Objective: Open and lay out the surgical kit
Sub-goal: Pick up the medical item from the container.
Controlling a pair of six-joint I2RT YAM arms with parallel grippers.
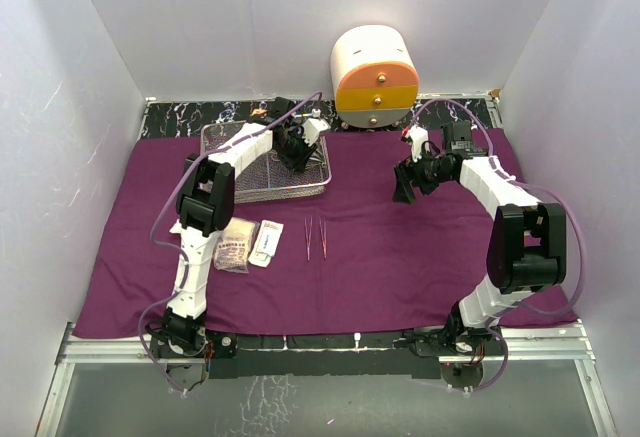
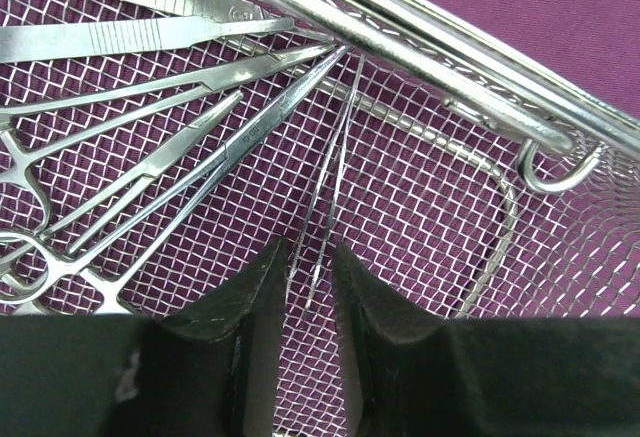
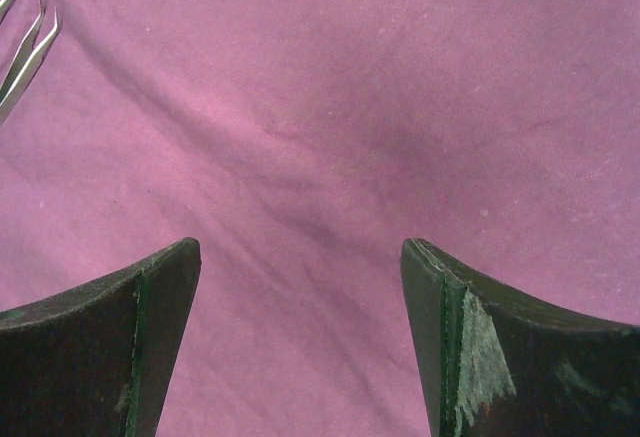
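The purple cloth lies spread flat over the table. The silver wire-mesh tray stands on it at the back left. My left gripper is down inside the tray. In the left wrist view its jaws stand narrowly apart around the end of thin tweezers, which lie on the mesh. Ring-handled forceps and flat handles lie to the left. My right gripper is wide open and empty over bare cloth. Two tweezers and flat packets lie on the cloth. No gauze wads show.
The white-and-orange drawer cabinet stands at the back centre behind the cloth. The tray's rim and wire handle run close to the right of my left gripper. Tweezers tips show at the top left of the right wrist view. White walls enclose three sides.
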